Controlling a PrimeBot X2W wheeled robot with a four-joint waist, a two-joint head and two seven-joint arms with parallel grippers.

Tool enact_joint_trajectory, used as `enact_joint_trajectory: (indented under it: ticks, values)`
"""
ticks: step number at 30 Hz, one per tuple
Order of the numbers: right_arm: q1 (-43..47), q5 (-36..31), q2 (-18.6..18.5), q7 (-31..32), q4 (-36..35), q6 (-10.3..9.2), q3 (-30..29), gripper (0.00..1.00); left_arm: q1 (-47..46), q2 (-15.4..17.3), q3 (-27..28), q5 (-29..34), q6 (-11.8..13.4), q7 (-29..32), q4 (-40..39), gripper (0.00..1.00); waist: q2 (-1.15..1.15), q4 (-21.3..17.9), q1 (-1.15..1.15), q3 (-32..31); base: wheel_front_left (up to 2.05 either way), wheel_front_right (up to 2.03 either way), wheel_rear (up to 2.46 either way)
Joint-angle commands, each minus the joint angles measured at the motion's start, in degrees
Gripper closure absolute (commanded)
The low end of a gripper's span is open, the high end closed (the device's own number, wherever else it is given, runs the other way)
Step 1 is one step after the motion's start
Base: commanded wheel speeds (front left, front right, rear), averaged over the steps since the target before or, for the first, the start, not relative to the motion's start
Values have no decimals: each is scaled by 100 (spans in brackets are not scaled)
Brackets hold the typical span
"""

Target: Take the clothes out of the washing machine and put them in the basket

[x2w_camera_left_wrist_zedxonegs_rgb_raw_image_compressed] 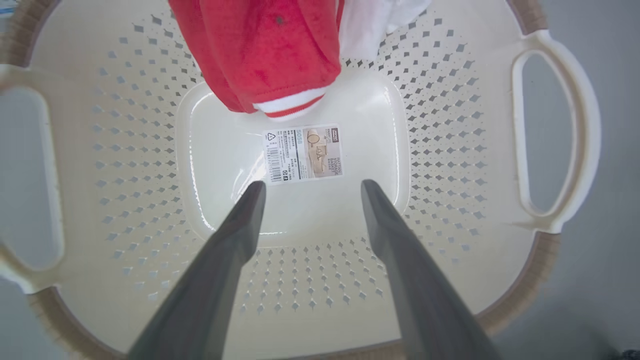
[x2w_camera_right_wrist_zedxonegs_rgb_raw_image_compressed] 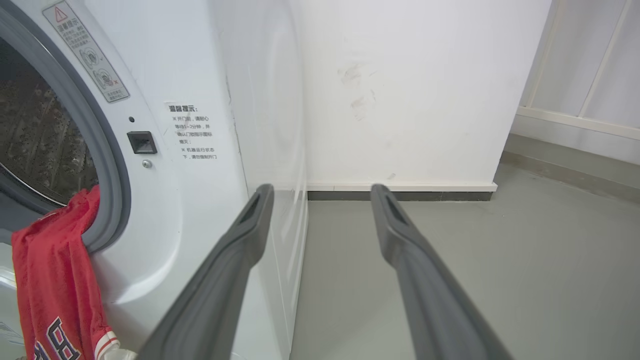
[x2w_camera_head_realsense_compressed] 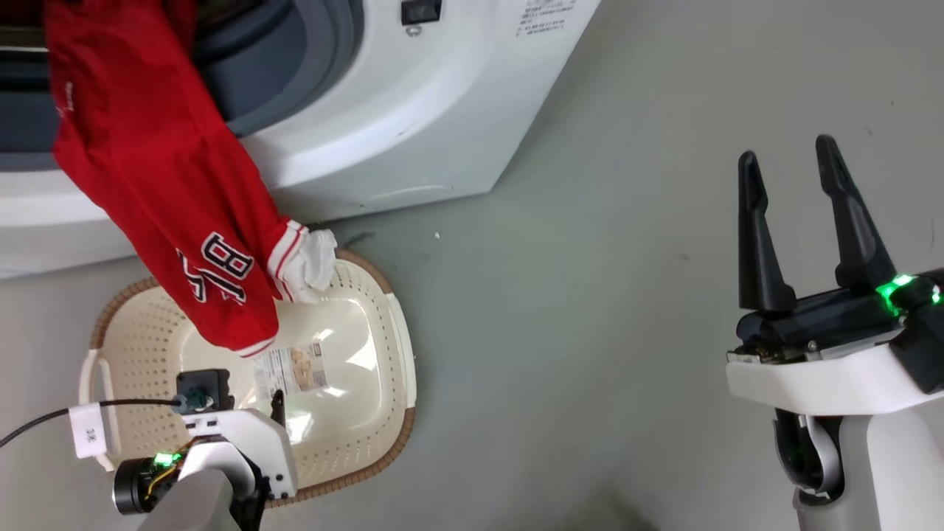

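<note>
Grey floor (x2w_camera_head_realsense_compressed: 590, 332): jersey (x2w_camera_head_realsense_compressed: 147, 169) half out of washer (x2w_camera_head_realsense_compressed: 442, 96), hem hanging over basket (x2w_camera_head_realsense_compressed: 402, 354); L gripper (x2w_camera_left_wrist_zedxonegs_rgb_raw_image_compressed: 310, 187), R gripper (x2w_camera_head_realsense_compressed: 788, 151) splayed, empty.

Grey flr (x2w_camera_right_wrist_zedxonegs_rgb_raw_image_compressed: 500, 260), white wall (x2w_camera_right_wrist_zedxonegs_rgb_raw_image_compressed: 400, 90)

Grey floor (x2w_camera_head_realsense_compressed: 590, 332), white wall (x2w_camera_right_wrist_zedxonegs_rgb_raw_image_compressed: 425, 75), dark skirting strip (x2w_camera_right_wrist_zedxonegs_rgb_raw_image_compressed: 400, 196) at its foot

Red jersey (x2w_camera_head_realsense_compressed: 147, 162), white cuffs; cream perforated basket (x2w_camera_head_realsense_compressed: 140, 346), brown rim
</note>
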Motion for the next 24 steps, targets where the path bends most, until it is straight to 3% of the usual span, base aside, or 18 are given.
enact_joint_trajectory:
  ticks: [1,8,13,24]
  values:
    - [120,-38,0,-14,37,-4,-4,0,118,-19,-17,53,55,-44,-58,0,0,80,-1,-320,0,0,0]
    - [416,-127,-1,-14,109,-4,-30,0,691,96,164,463,430,-50,-1342,0,0,200,-1,-870,0,0,0]
    - [665,-177,0,-14,171,-4,-82,0,1259,76,589,920,705,-53,-2440,0,0,306,-1,-1259,0,0,0]
    - [1022,-229,-1,-14,218,-4,-93,0,2113,-217,1596,1921,759,-54,-4149,0,0,386,-1,-1726,0,0,0]
